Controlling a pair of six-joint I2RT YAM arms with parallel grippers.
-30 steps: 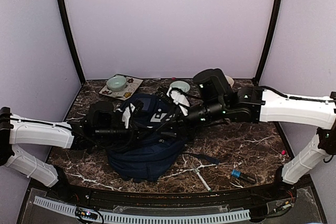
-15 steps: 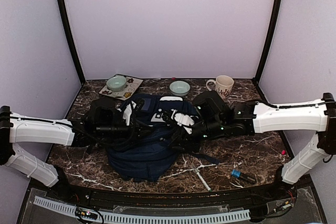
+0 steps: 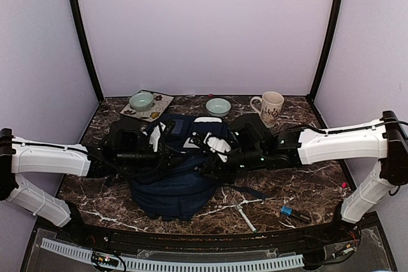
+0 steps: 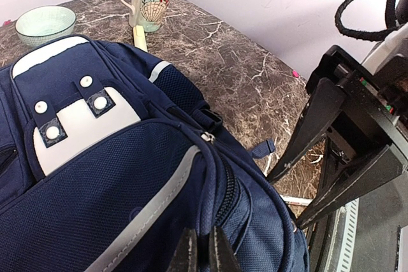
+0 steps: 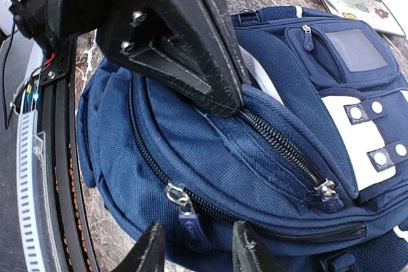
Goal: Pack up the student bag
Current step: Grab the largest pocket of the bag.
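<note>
My left gripper point(image 4: 203, 243) pinches the student bag point(image 3: 172, 186) beside its zip; my right gripper point(image 5: 199, 237) hangs spread around a zipper pull point(image 5: 193, 232). A mug point(image 3: 270, 106) and a bowl point(image 3: 218, 106) stand behind.

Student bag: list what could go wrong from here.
1. The right gripper, open, faces a small zipper pull; closing off-centre could catch only fabric.
2. The left gripper pinches the student bag with its tips alone; a zip tug might pull it free.
3. The bowl sits close behind; a sliding bag could bump it.
</note>
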